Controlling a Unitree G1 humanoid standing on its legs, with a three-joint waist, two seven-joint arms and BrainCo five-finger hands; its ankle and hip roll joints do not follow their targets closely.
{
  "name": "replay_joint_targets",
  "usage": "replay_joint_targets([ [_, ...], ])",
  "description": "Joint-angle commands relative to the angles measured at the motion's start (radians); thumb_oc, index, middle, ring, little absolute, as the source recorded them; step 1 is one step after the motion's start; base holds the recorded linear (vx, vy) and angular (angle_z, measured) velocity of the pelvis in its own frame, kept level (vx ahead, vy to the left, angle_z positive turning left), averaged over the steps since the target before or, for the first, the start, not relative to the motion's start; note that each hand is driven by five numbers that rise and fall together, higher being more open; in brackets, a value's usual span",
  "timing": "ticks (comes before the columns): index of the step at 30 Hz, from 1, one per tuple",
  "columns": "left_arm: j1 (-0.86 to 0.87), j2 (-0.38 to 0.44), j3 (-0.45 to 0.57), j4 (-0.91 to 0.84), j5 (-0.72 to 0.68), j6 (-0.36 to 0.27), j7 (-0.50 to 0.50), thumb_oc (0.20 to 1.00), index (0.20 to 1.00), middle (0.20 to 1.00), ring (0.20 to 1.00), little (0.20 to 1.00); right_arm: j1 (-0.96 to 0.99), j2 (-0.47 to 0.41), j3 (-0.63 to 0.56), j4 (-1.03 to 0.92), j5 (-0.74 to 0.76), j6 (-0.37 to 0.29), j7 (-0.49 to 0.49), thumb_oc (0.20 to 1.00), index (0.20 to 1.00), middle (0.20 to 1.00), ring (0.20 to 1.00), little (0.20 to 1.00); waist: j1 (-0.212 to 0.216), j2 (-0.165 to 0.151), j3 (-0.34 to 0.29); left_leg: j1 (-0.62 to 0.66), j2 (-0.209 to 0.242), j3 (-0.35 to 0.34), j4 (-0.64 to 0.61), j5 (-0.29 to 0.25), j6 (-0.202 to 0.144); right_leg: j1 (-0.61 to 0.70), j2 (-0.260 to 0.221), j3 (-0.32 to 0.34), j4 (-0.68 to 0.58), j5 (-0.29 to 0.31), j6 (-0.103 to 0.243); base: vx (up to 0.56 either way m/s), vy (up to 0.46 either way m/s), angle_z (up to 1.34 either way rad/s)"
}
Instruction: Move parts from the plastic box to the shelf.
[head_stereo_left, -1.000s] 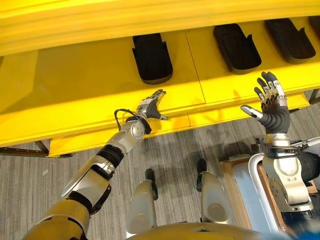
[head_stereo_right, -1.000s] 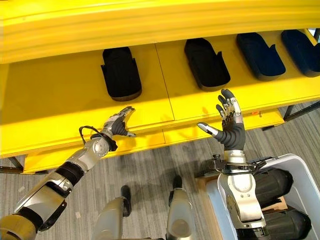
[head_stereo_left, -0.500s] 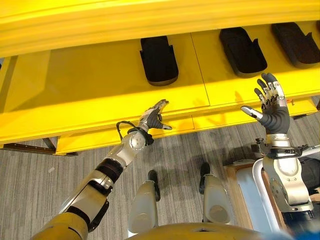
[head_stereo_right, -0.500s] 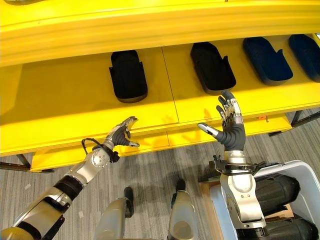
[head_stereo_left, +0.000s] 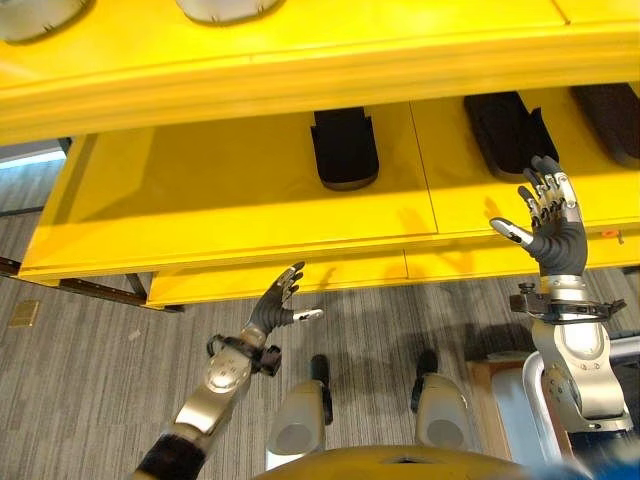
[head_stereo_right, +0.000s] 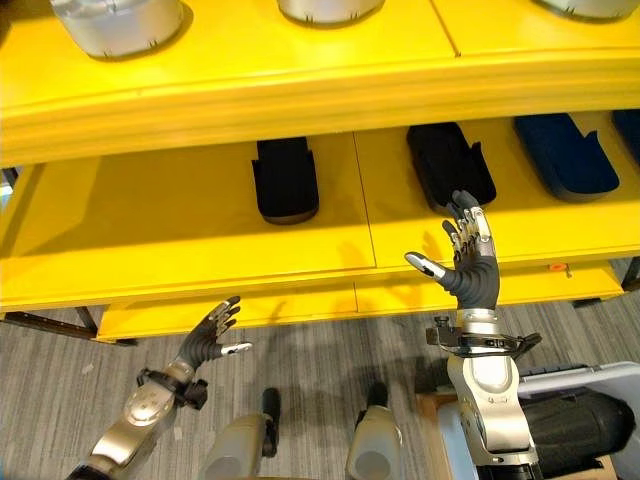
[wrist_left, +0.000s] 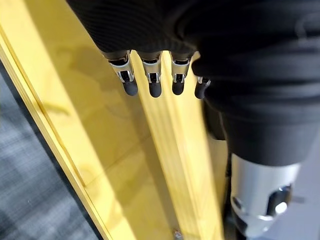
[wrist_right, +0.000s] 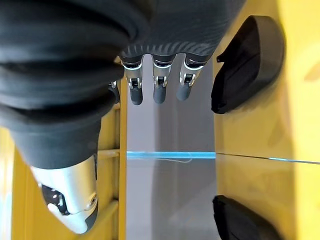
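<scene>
Shelf (head_stereo_left: 200, 215): yellow, with three tiers, spanning the far side of the scene from left to right. Upper tier carries grey parts (head_stereo_right: 120, 25) at its far left and centre. Middle tier carries black parts: one (head_stereo_left: 343, 150) near the centre, a second (head_stereo_left: 505, 130) to its right, a third (head_stereo_right: 565, 155) further right, each lying flat on the yellow board and well apart from its neighbours.

Left hand (head_stereo_left: 272, 312): low in the scene, to the left, over the grey floor (head_stereo_left: 80, 380) just near of the shelf's front edge. Fingers straight and spread, thumb held out to the side. It holds nothing and touches nothing. The left wrist view shows the fingertips (wrist_left: 150, 90) extended over the yellow shelf edge, with nothing between them.

Right hand (head_stereo_right: 472, 270): raised at the right, palm up toward the shelf, level with the front edge of the middle tier. Fingers straight and fanned, thumb out to the left. It holds nothing. The right wrist view shows the fingers (wrist_right: 159, 82) extended, with two black parts on the yellow board beyond them.

Box (head_stereo_right: 590, 375): white, at the near right corner beside the right arm. A black part (head_stereo_right: 575, 420) lies inside it.
</scene>
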Motion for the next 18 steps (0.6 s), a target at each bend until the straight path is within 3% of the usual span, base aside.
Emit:
replay_joint_targets([
  [1, -0.037, 0.034, 0.032, -0.081, -0.07, -0.039, -0.044, 1.0, 1.0, 1.0, 1.0, 1.0, 0.016, 0.005, -0.046, -0.049, -0.005, -0.047, 0.004, 1.0, 1.0, 1.0, 1.0, 1.0, 0.014, -0.019, -0.051, 0.005, 0.042, -0.019, -0.076, 0.079, 0.001, 0.063, 0.031, -0.013, -0.039, -0.009, 0.014, 0.02, -0.048, 0.03],
  [7, 0.011, 0.029, 0.045, -0.148, -0.09, -0.032, -0.063, 1.0, 1.0, 1.0, 1.0, 1.0, 0.026, 0.008, -0.05, -0.049, -0.011, -0.041, 0.008, 1.0, 1.0, 1.0, 1.0, 1.0, 0.021, -0.003, -0.087, 0.066, 0.067, -0.016, -0.125, 0.098, -0.006, 0.121, 0.057, -0.029, -0.075, -0.024, 0.002, 0.03, -0.069, -0.01],
  [14, 0.087, -0.042, 0.081, -0.164, -0.213, -0.001, -0.084, 1.0, 1.0, 1.0, 1.0, 1.0, 0.059, -0.001, -0.055, -0.043, -0.012, -0.023, 0.029, 1.0, 1.0, 1.0, 1.0, 1.0, 0.02, 0.017, -0.133, 0.133, 0.109, -0.019, -0.141, 0.12, -0.021, 0.186, 0.107, -0.041, -0.074, -0.077, -0.035, 0.02, -0.107, -0.01],
  [17, 0.12, -0.065, 0.098, -0.183, -0.243, 0.005, -0.092, 1.0, 1.0, 1.0, 1.0, 1.0, 0.074, -0.006, -0.065, -0.037, -0.007, -0.021, 0.038, 1.0, 1.0, 1.0, 1.0, 1.0, 0.017, 0.029, -0.142, 0.161, 0.147, -0.024, -0.159, 0.159, -0.03, 0.191, 0.148, -0.03, -0.061, -0.103, -0.059, -0.06, -0.174, -0.11],
  [18, 0.134, -0.074, 0.108, -0.196, -0.251, 0.0, -0.097, 1.0, 1.0, 1.0, 1.0, 1.0, 0.08, -0.014, -0.075, -0.041, -0.01, -0.024, 0.045, 1.0, 1.0, 1.0, 1.0, 1.0, 0.016, 0.034, -0.143, 0.162, 0.171, -0.03, -0.179, 0.204, -0.044, 0.182, 0.178, -0.022, -0.056, -0.111, -0.074, -0.1, -0.206, -0.27],
])
